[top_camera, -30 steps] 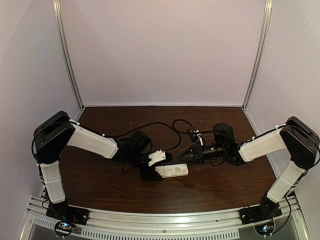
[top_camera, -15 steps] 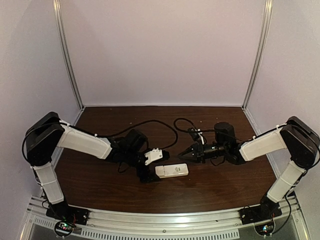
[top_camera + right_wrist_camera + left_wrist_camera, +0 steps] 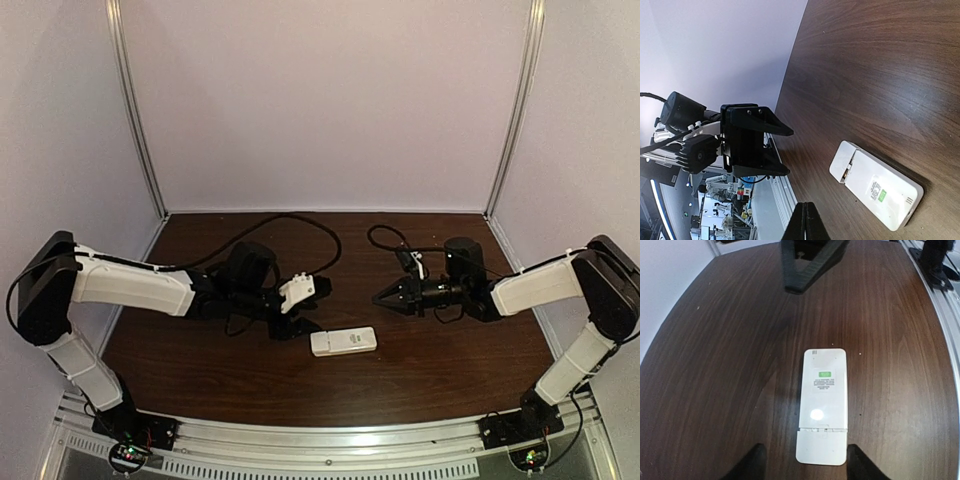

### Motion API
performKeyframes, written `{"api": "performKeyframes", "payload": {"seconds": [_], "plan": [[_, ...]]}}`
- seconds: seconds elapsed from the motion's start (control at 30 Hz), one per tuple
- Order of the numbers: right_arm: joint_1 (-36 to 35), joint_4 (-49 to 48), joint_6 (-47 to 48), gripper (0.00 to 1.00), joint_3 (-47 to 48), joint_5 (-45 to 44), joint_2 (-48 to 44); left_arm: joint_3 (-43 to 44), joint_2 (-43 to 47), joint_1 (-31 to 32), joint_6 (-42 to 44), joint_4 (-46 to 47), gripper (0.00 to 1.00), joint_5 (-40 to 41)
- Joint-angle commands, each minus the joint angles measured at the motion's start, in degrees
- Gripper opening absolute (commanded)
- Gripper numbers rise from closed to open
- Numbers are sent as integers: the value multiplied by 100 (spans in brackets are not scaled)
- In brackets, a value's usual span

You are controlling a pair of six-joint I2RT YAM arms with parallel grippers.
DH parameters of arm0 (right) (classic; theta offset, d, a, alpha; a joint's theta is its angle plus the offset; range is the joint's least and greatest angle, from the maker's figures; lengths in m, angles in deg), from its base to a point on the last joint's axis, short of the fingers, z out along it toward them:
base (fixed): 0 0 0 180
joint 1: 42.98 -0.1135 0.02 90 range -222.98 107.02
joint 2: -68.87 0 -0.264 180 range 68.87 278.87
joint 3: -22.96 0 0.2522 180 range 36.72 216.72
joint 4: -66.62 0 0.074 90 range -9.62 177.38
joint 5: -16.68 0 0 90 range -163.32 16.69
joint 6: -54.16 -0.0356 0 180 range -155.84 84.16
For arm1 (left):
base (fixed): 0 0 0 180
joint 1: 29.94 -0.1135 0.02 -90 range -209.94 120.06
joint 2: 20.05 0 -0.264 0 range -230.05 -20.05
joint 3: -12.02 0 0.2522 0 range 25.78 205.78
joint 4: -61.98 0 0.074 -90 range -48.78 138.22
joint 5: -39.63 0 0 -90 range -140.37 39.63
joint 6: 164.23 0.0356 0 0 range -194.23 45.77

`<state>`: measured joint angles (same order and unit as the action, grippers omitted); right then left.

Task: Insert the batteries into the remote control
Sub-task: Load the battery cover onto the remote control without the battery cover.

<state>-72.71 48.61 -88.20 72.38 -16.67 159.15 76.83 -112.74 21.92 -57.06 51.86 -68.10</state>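
Note:
The remote control lies flat on the dark wooden table, its plain white back with a green label facing up. Its end cover sits slid slightly out, leaving a narrow gap. The batteries are hidden. My left gripper hovers just left of the remote, open, its fingertips flanking the cover end without touching it. My right gripper is shut and empty, above and to the right of the remote, pointing left; its tips are pressed together.
Black cables loop over the back of the table behind both wrists. A metal rail runs along the near edge. Pale walls and corner posts enclose the table on three sides.
The left arm drew back to the left, its gripper lifting off the remote's end. The right gripper moved back to the right. The remote stayed put.

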Motion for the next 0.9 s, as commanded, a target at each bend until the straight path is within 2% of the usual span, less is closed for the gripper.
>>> {"api": "performKeyframes", "payload": {"seconds": [0.0, 0.2, 0.87], "plan": [[61, 313, 275, 4, -109, -35, -173, 113, -301, 26, 53, -45, 44, -68], [99, 440, 374, 4, -165, -69, -174, 205, -615, 74, 85, -173, 39, -41], [133, 518, 430, 4, -178, -63, -107, 480, -1411, 88, 104, -312, 34, -129]]}}
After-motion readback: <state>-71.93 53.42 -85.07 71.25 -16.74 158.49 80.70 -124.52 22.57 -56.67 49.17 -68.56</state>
